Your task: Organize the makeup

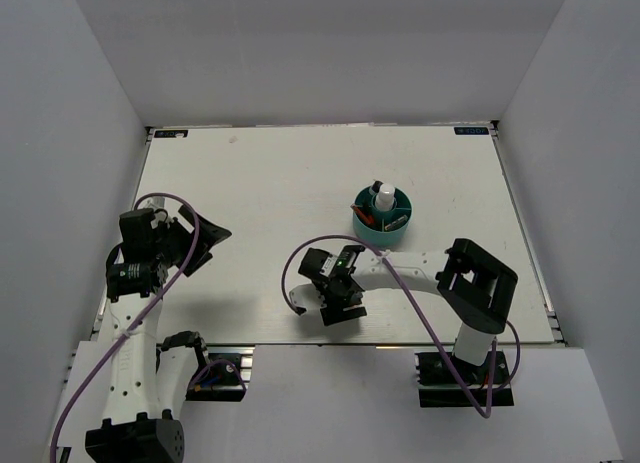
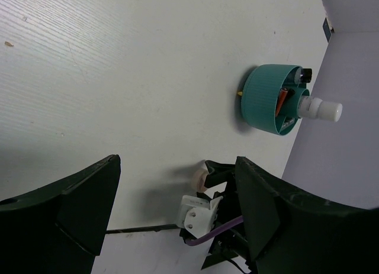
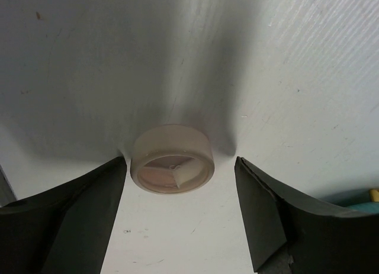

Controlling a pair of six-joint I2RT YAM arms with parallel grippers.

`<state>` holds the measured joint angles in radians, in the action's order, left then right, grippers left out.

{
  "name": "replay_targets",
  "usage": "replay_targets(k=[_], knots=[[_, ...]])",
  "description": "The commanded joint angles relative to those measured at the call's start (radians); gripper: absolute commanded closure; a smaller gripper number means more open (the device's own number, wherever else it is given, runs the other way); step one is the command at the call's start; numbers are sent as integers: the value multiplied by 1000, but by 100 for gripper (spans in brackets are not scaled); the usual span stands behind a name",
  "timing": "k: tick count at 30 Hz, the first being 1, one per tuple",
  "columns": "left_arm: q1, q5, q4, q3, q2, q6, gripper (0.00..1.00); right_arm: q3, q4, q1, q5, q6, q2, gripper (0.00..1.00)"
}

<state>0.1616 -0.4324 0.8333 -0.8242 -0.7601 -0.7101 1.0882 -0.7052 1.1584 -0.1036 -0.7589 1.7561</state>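
Note:
A round beige compact (image 3: 172, 159) lies flat on the white table between the open fingers of my right gripper (image 3: 179, 167); the left finger is close beside it and the right finger stands apart. In the top view the right gripper (image 1: 340, 310) points down near the table's front edge and hides the compact. It also shows in the left wrist view (image 2: 198, 178). A white bottle (image 1: 384, 196) with a pale cap stands in the teal divided cup (image 1: 366, 226), with a red stick (image 2: 282, 100) and a black stick (image 2: 304, 75). My left gripper (image 1: 212, 245) is open and empty at the left. I see no pink palette.
The table (image 1: 260, 173) is walled by grey panels at the back and both sides. The right arm's purple cable (image 1: 400, 278) loops over the front of the table. The table's front edge (image 1: 300, 343) runs just below the right gripper.

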Motion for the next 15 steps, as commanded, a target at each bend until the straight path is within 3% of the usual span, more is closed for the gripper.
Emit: replay_targets(k=[1, 8, 11, 15], knots=[[6, 4, 12, -26, 24, 15, 12, 12, -4, 20, -1, 3, 26, 20], [6, 6, 26, -24, 39, 15, 12, 18, -16, 35, 1, -8, 45, 22], [6, 4, 29, -24, 44, 15, 12, 18, -19, 38, 1, -14, 54, 28], [6, 6, 35, -23, 48, 15, 12, 27, -31, 38, 22, -13, 60, 50]])
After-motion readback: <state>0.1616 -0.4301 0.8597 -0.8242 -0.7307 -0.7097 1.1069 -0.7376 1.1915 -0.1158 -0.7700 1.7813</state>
